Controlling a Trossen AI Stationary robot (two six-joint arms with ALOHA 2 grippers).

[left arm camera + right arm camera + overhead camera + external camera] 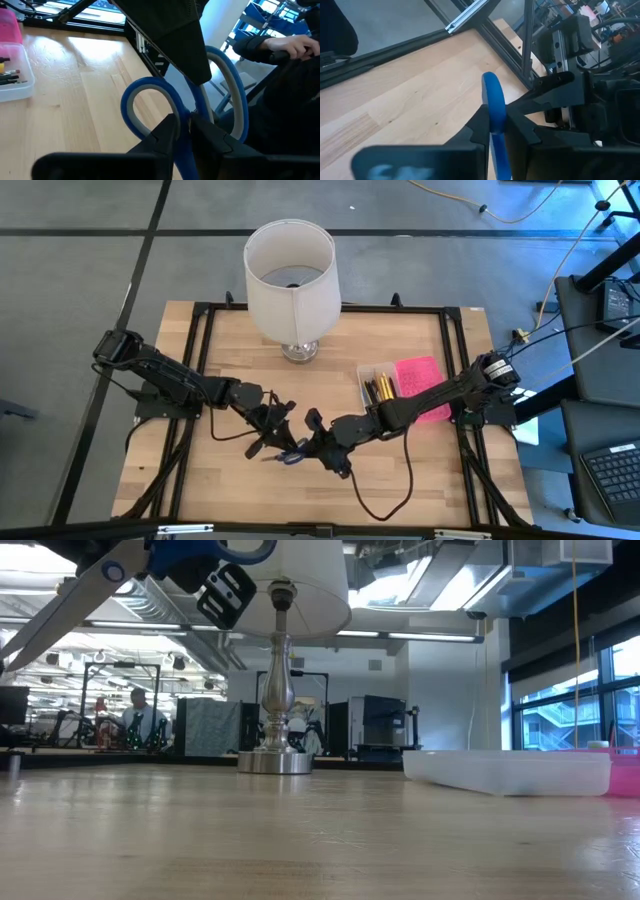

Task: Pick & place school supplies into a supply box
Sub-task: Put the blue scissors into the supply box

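From above, my left gripper (272, 423) and right gripper (318, 438) meet over the front middle of the worktop (200, 480), with the scissors (293, 456) between them, off the wood. The box (378, 388) lies open well off toward the right edge, its pink lid (421, 385) beside it and pencils already inside. The lamp (291, 270) stands at the back.

From table level, the scissors (150, 565) hang high near the lamp's shade (300, 590); the box (510, 771) sits low at the right. If both of us pull, the blades may swing open or jab toward the shade.

Through my left wrist camera, my left fingers (167, 132) are closed on the blue handle loops (150, 100), where the two loops meet. The right arm's dark bulk covers the rest, so I probably cannot judge how firm that pinch is.

Through my right wrist camera, my right fingers (482, 117) are clamped on a blue handle loop (494, 97) seen edge-on. That hold is thin: the loop could twist or slip when one side lets go, and the scissors would drop to the worktop short of the box.
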